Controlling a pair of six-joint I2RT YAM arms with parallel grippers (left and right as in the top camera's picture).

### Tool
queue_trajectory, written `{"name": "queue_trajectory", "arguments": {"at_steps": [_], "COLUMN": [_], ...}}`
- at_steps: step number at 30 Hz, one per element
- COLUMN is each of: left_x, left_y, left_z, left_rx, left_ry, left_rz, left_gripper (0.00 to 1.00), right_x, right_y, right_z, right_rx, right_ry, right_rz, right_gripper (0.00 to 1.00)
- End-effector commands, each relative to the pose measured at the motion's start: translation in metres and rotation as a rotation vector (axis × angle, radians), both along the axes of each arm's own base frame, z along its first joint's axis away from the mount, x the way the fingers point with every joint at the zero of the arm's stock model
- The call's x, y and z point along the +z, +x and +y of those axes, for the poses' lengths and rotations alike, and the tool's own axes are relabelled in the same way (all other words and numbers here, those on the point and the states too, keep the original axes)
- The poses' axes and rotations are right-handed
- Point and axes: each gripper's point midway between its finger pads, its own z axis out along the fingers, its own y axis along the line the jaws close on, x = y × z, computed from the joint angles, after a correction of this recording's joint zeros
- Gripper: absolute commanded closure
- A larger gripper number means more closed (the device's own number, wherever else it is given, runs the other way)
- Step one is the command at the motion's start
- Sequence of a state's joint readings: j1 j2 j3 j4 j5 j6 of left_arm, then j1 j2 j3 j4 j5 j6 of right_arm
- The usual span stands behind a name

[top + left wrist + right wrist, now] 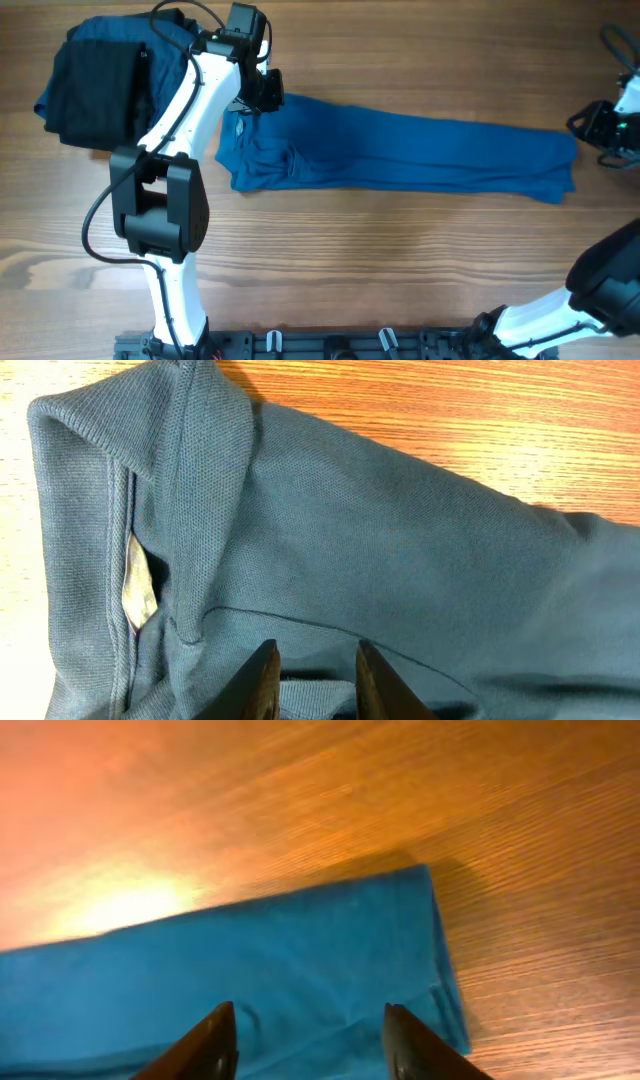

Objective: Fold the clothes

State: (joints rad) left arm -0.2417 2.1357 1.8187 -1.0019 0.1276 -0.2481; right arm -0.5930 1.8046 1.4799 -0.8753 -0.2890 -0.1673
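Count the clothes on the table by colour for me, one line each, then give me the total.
Medium-blue polo shirt: 1
Black garment: 1
Dark blue garment, under the black one: 1
Total: 3

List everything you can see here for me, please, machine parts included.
polo shirt: one, medium blue, folded into a long strip across the table's middle
black garment: one, black, on top of the pile at the far left
dark blue garment: one, dark blue, under the black garment
table: one, brown wood, beneath everything
left arm: one, white and black, left side
right arm: one, white and black, right side
left gripper: one, black, open over the shirt's collar end
right gripper: one, black, open over the shirt's other end
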Motion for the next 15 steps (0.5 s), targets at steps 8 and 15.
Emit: {"name": "queue_trajectory", "arguments": {"at_steps": [8,15], "left_x": [0.009,0.007], "left_y": [0.005,0.004], "left_z": [0.028,0.066], "left_rx": [0.159,0.306], "left_ry": [0.021,0.021], "left_rz": [-0.007,0.034], "left_gripper": [0.64,0.66], "right_x": [-0.11,-0.157], "right_y": [-0.034,-0.044], "right_z": [-0.03,-0.024], "right_rx": [-0.063,-0.051], "right_ry": [-0.096,-0.037], "right_rz": [0.377,0.47], "right_gripper": [0.46,0.53]}}
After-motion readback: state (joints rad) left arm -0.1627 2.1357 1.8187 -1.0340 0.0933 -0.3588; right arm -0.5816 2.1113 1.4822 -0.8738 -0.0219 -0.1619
